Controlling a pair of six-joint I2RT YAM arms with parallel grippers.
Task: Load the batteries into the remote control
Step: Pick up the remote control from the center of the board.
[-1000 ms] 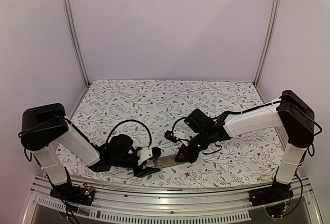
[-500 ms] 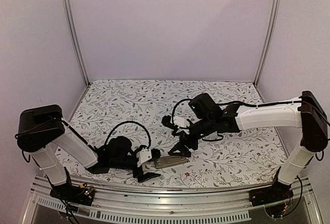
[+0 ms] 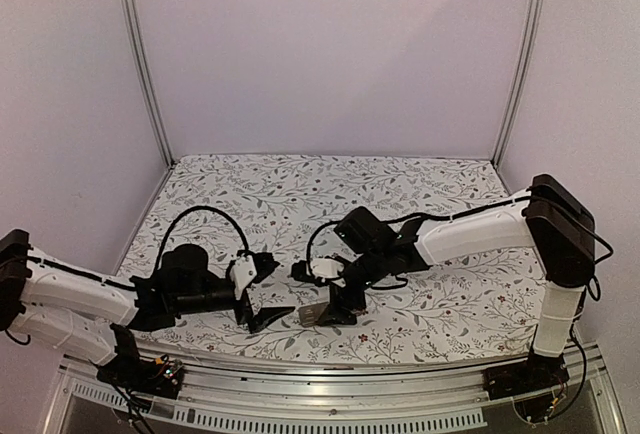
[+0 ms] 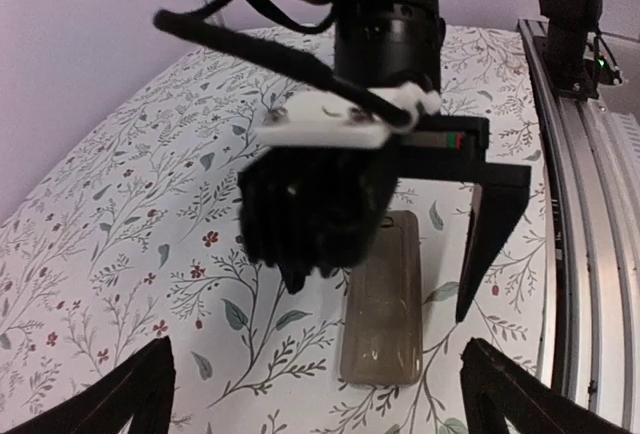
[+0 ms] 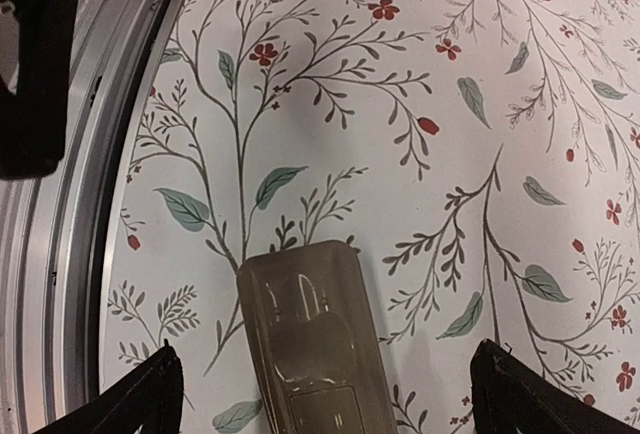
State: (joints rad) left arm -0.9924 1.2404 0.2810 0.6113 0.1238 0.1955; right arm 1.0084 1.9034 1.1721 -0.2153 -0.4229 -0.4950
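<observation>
The left gripper [image 3: 285, 282] and the right gripper [image 3: 318, 296] both stand spread wide, neither pinching anything, by the remote control [image 3: 315, 314] at the 6 o'clock edge of the table [image 3: 400, 184].

From above, the remote lies flat on the flowered cloth, just inside the metal rail [image 3: 350, 369]. The left gripper is at its 9 o'clock, and the right gripper hangs over it from about 12 o'clock. The left wrist camera shows the right gripper's black fingers [image 4: 495, 224] parted on either side of the remote's far end. The remote's greyish-tan back faces up. In the right wrist view the remote is at 6 o'clock between that gripper's two fingertips, recess side up, with the rail at 9 o'clock. I cannot tell whether the fingers touch the remote.
</observation>
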